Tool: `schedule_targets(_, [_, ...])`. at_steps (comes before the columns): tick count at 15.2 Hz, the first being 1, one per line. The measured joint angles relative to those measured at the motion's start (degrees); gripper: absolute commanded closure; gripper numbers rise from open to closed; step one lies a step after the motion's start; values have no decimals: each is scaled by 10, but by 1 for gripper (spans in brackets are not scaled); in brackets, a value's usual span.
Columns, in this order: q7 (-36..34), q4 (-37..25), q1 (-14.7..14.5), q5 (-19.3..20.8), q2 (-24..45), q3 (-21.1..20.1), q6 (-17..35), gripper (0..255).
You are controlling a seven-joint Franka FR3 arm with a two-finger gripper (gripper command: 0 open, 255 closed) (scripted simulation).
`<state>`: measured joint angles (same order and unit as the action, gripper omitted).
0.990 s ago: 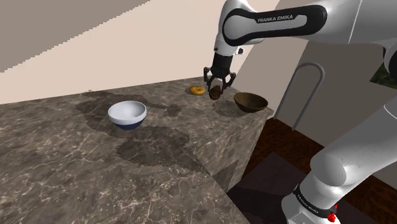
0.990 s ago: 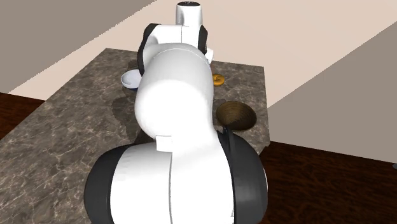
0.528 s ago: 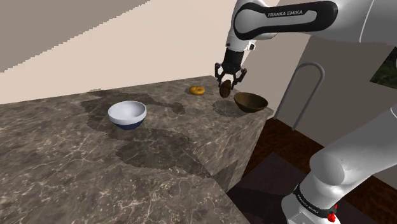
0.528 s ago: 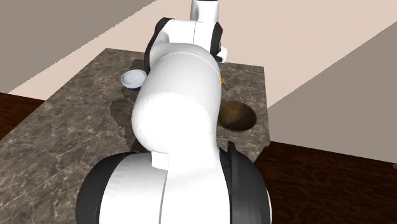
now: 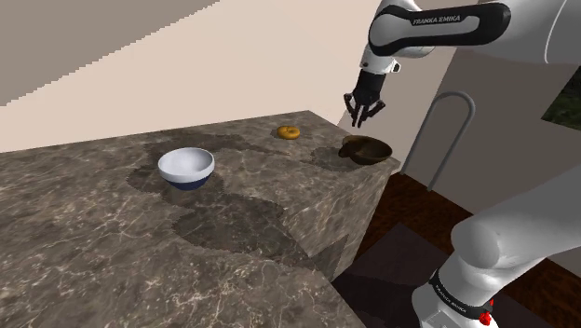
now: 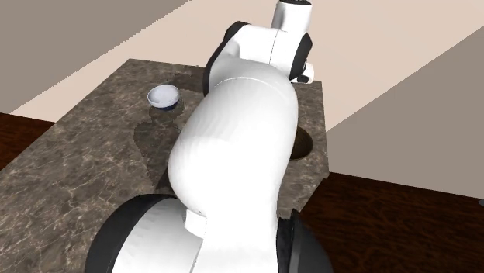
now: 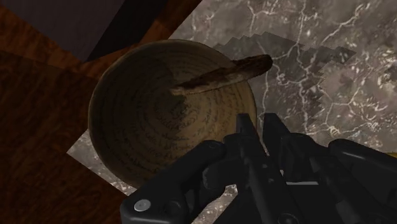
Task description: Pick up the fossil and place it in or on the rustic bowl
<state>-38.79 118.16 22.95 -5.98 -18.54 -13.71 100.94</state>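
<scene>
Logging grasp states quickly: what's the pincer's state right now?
Pincer: open, holding nothing; the fossil lies across the brown bowl below it.

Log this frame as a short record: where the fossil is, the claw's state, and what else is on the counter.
fossil: flat brown piece lying in the brown bowl, one end sticking out over its rim
claw: open, empty, above the brown bowl, apart from it
brown bowl: at the corner of the marbled counter
other items: white bowl, orange ring
task status: fossil appears placed
</scene>
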Motion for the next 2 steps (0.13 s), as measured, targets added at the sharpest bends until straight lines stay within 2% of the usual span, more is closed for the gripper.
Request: schedule_targets(2, [27, 7, 10, 5, -2, 18, 3, 255])
